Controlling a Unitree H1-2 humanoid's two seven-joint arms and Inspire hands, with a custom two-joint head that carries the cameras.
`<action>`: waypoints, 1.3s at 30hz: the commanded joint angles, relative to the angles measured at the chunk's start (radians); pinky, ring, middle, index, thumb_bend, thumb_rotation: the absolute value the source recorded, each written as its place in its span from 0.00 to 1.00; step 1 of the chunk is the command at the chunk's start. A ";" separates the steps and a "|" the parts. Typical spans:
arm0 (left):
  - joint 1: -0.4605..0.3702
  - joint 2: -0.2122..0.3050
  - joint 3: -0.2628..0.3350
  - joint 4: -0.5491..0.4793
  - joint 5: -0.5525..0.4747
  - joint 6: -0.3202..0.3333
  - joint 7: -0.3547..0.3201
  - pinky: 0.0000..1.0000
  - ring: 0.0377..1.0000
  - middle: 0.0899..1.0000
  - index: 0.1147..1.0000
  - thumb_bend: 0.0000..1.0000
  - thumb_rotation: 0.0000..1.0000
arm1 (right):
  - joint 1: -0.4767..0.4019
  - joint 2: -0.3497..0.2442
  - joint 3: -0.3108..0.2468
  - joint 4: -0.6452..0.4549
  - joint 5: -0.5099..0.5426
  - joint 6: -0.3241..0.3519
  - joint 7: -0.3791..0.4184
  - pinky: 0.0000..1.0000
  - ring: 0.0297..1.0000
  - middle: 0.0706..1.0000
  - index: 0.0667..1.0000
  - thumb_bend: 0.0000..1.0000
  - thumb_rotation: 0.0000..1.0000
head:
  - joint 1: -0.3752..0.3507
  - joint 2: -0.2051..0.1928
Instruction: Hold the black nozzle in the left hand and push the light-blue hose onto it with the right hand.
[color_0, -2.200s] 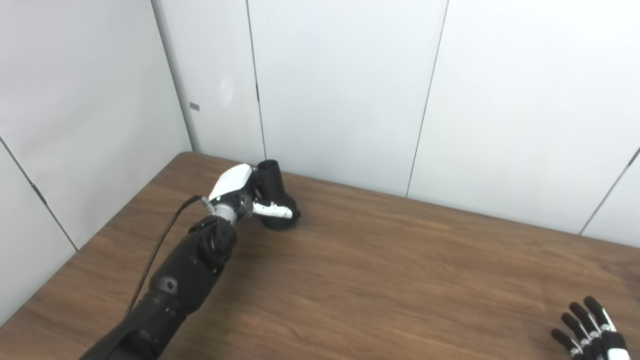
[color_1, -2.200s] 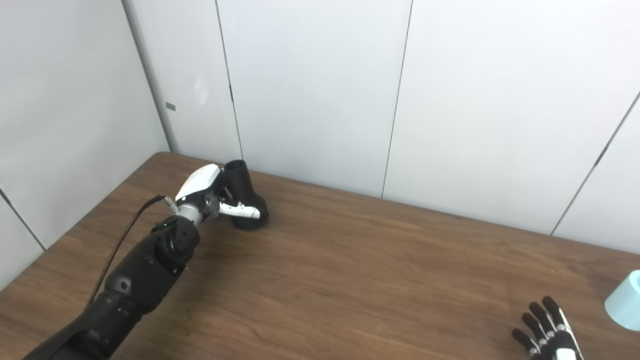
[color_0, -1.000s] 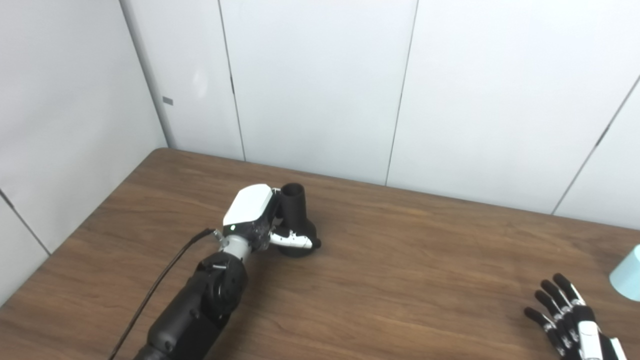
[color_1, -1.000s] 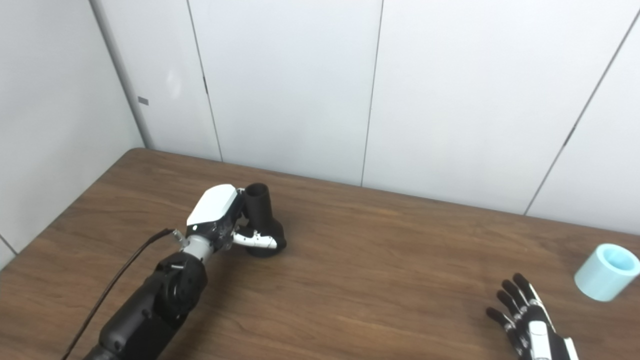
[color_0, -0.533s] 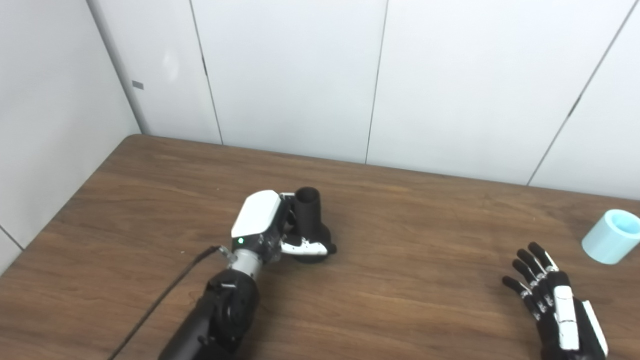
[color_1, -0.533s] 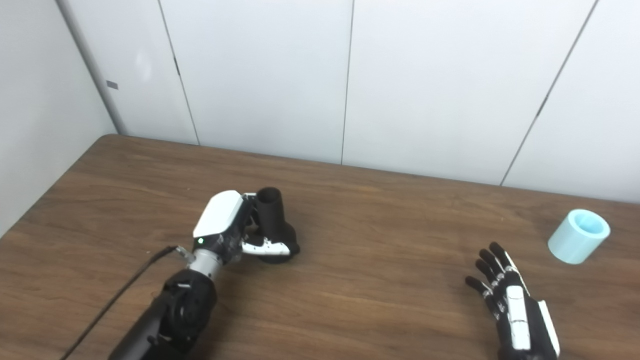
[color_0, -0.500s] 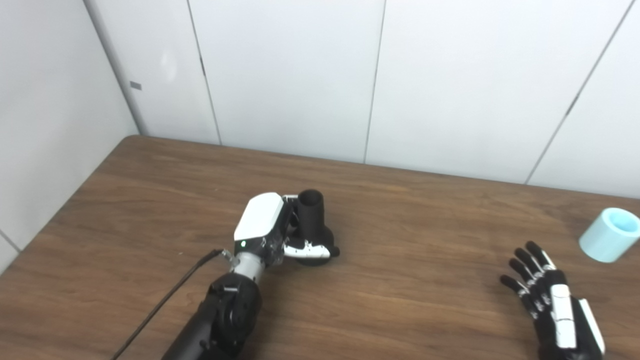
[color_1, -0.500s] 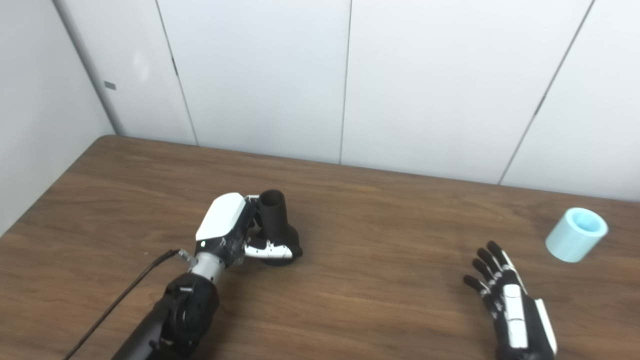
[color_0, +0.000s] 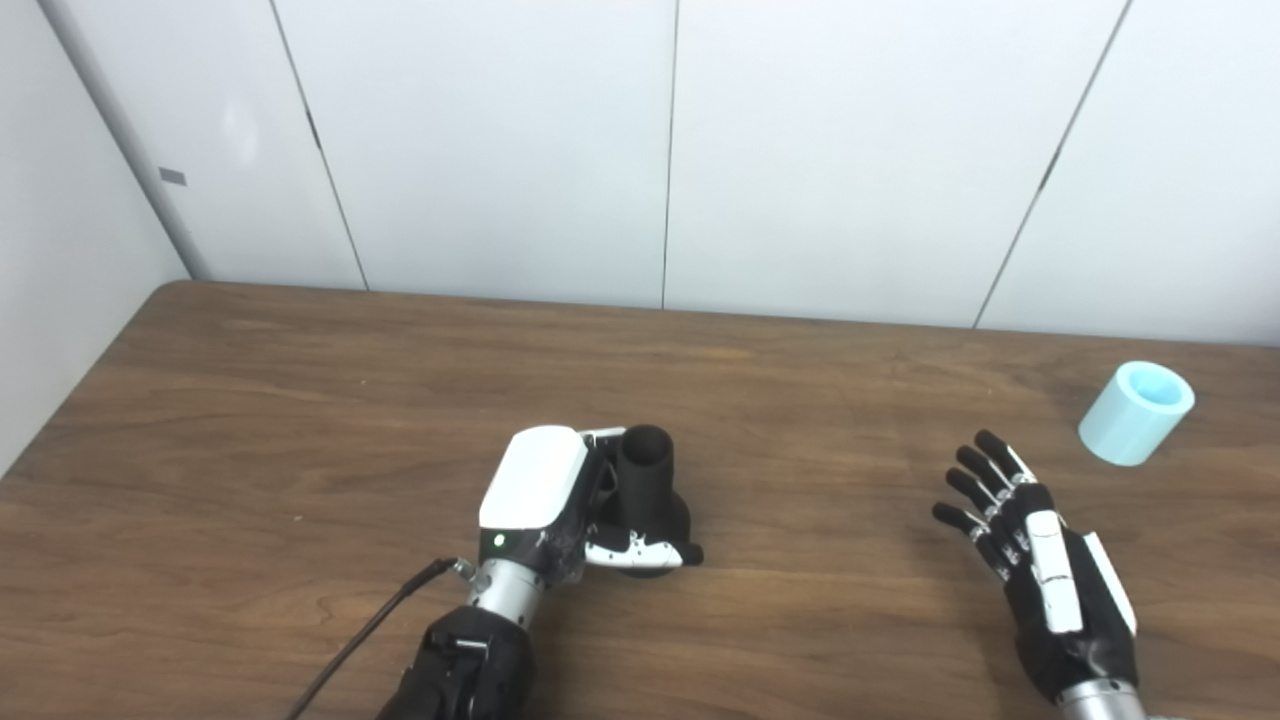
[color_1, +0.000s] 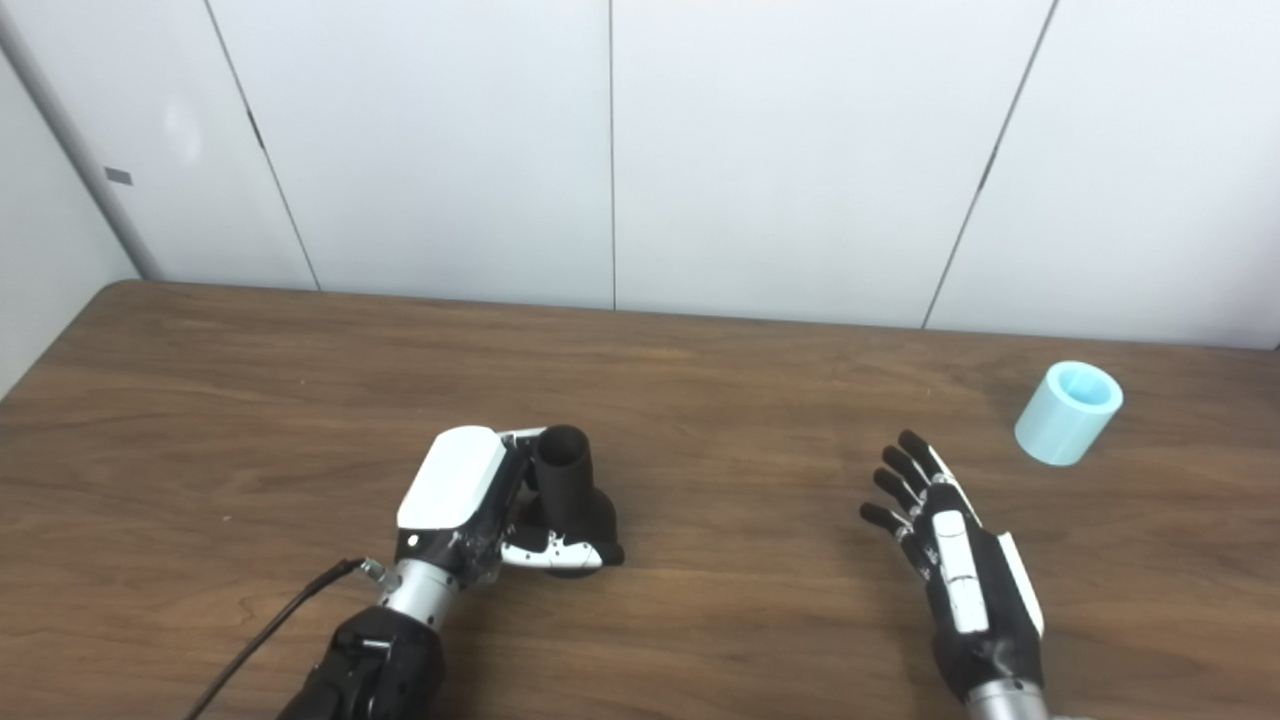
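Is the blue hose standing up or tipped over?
Standing up. The hose stands upright on the table, its open end facing up.

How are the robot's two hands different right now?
The left hand is curled shut around the black nozzle; the right hand holds nothing. The left hand's fingers wrap the nozzle, while the right hand's fingers are spread apart, pointing to the left of the light-blue hose without touching it. Both are over the wooden table.

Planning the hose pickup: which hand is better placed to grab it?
Right. The right hand is open and nearest the light-blue hose; the left hand is shut on the black nozzle.
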 joint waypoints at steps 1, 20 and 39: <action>0.025 -0.009 -0.026 0.012 0.027 -0.002 -0.013 0.42 0.48 0.43 0.42 0.52 0.00 | -0.014 -0.001 -0.001 -0.042 -0.014 -0.014 -0.014 0.77 0.88 0.89 0.89 0.54 0.94 | -0.009 0.005; 0.097 -0.040 -0.048 0.001 -0.001 -0.052 -0.025 0.43 0.48 0.42 0.43 0.52 0.00 | -0.013 0.009 -0.027 -0.107 -0.008 0.006 -0.048 0.79 0.85 0.86 0.87 0.50 0.81 | -0.166 0.045; 0.103 0.010 0.002 0.036 -0.091 -0.116 -0.043 0.47 0.49 0.43 0.43 0.52 0.00 | -0.112 -0.107 -0.077 -0.240 -0.319 0.076 -0.153 0.68 0.80 0.82 0.81 0.49 0.68 | -0.500 -0.029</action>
